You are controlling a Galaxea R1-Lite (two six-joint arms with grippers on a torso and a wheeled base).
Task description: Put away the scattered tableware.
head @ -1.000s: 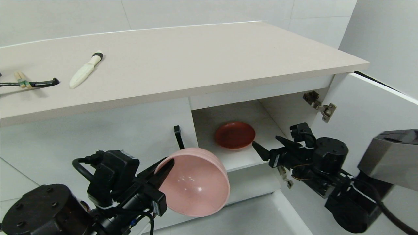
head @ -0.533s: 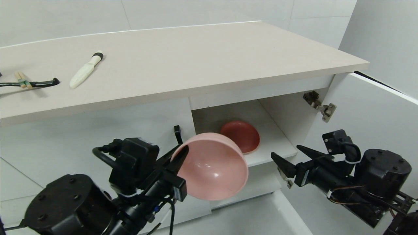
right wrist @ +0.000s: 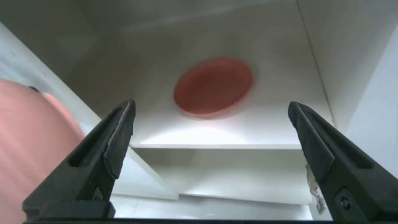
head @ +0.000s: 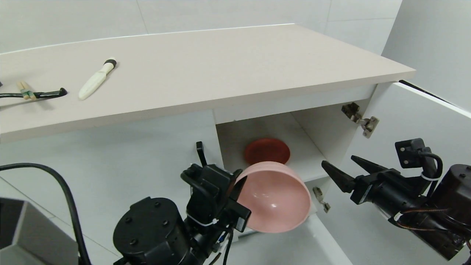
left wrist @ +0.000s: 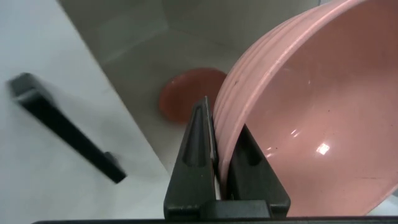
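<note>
My left gripper (head: 237, 180) (left wrist: 221, 134) is shut on the rim of a pink bowl (head: 274, 197) (left wrist: 298, 124), held tilted just in front of the open cabinet's shelf (head: 305, 162). A red plate (head: 266, 150) (left wrist: 186, 93) (right wrist: 213, 86) lies on that shelf, partly behind the bowl. My right gripper (head: 347, 169) (right wrist: 214, 155) stands open and empty to the right of the bowl, by the open cabinet door. On the countertop (head: 206, 70) at the left lie a cream knife with a dark band (head: 96, 78) and a dark-handled utensil with chopsticks (head: 31, 93).
The open cabinet door (head: 415, 121) with its hinge (head: 360, 119) stands at the right, close to my right arm. A black handle (head: 200, 152) (left wrist: 62, 127) is on the shut door left of the opening.
My left gripper has carried the pink bowl rightward, up to the front of the open cabinet. My right gripper has drawn back to the right, away from the shelf.
</note>
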